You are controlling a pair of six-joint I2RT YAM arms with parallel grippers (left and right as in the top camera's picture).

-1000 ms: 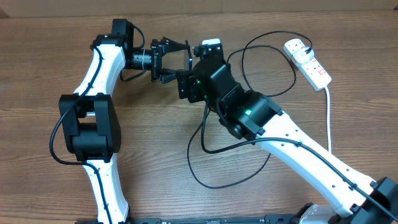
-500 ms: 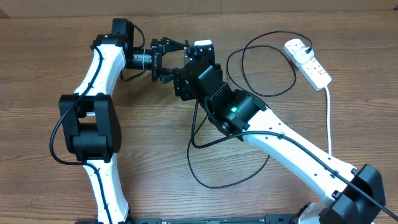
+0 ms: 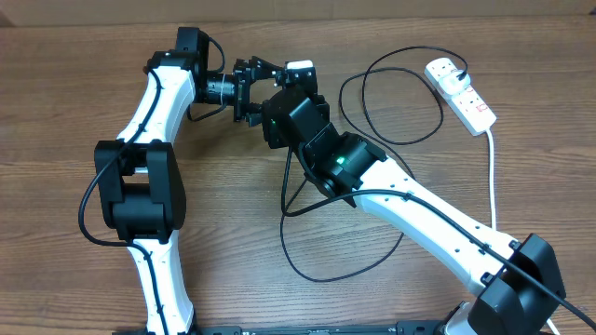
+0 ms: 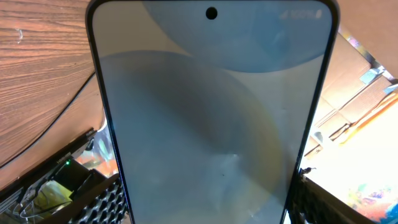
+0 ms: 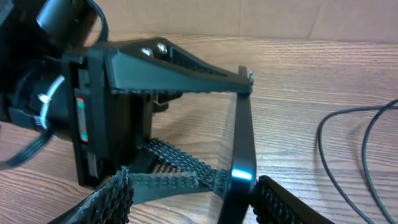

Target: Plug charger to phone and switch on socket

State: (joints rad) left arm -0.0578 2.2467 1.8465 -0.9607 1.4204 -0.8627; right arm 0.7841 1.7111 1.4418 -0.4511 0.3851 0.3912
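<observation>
The phone [image 4: 211,112] fills the left wrist view, its pale screen facing the camera. My left gripper [image 4: 205,199] is shut on its two long edges and holds it above the table. Overhead, the phone is mostly hidden by my right gripper. In the right wrist view the phone [image 5: 241,137] stands edge-on. My right gripper [image 5: 193,186] is open and straddles it, the right pad at the phone's face and the left pad well apart. The charger's black cable [image 3: 410,93] loops over the table; its white plug [image 3: 445,70] sits in the socket [image 3: 470,100]. I cannot see the cable's plug tip.
A thick white cord [image 3: 492,177] runs from the socket down the right side. More loops of black cable [image 3: 326,270] lie under my right arm. The left arm's base [image 3: 222,330] stands at the left, and a cardboard wall [image 5: 249,18] backs the table.
My right arm has swung left to the phone held by the left gripper, and its jaws have narrowed round it. The left gripper has shifted slightly right while keeping its hold.
</observation>
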